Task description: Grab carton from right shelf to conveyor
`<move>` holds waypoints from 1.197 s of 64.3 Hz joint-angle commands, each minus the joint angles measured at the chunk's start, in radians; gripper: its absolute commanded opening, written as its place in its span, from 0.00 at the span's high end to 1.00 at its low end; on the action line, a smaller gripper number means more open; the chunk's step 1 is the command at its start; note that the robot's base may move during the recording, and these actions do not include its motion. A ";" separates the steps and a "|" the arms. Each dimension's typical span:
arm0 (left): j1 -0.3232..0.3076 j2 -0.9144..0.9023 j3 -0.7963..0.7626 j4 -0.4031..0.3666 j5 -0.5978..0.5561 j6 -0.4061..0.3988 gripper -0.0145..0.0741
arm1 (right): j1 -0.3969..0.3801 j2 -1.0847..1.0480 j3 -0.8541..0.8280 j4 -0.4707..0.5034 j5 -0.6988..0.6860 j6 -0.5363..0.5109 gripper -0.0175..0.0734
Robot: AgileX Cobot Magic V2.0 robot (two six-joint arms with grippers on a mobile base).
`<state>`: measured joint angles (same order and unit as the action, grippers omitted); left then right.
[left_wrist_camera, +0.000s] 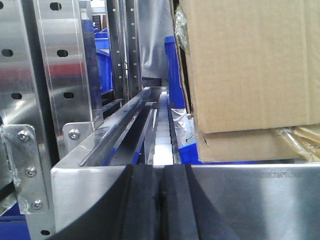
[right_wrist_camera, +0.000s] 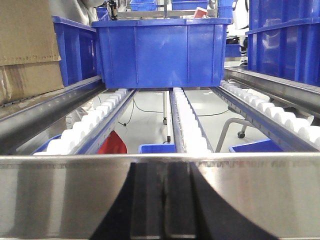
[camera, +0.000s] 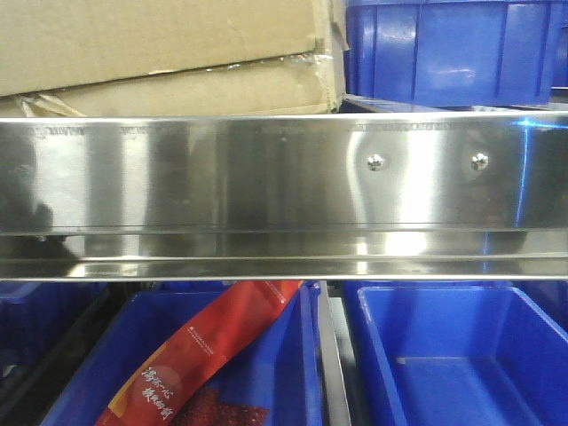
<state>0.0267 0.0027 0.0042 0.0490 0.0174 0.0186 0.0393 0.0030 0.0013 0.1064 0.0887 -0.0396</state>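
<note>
Nearest me, both pairs of fingers are drawn narrow, pads together on nothing. The left gripper (left_wrist_camera: 162, 175) and the right gripper (right_wrist_camera: 165, 175) each sit low, just in front of the mirror-bright front rail of the right shelf (camera: 266, 177). Beyond that rail the carton (camera: 169, 53) rests on the shelf at the left, just beside a blue bin (camera: 453, 49). The conveyor is not in view. I judge this the reach step, with no grasp yet. Next I would raise both arms over the rail, spread the fingers and take the carton from both sides.
</note>
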 commanded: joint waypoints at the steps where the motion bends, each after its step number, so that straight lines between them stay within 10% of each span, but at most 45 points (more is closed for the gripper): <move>1: -0.002 -0.003 -0.004 -0.003 -0.017 0.004 0.82 | 0.001 -0.003 -0.001 -0.005 -0.023 -0.006 0.88; 48: -0.002 -0.003 -0.004 -0.003 -0.070 0.004 0.82 | 0.000 -0.003 -0.001 -0.005 -0.031 -0.006 0.88; 68: -0.002 -0.003 -0.065 -0.003 -0.143 0.004 0.82 | 0.000 -0.003 -0.001 0.007 -0.250 -0.006 0.88; 77: -0.002 0.003 -0.236 0.004 0.000 0.004 0.82 | 0.002 -0.003 -0.157 0.021 -0.046 -0.006 0.88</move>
<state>0.0267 0.0027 -0.1388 0.0490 -0.0388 0.0186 0.0393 0.0030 -0.0528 0.1195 -0.0333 -0.0396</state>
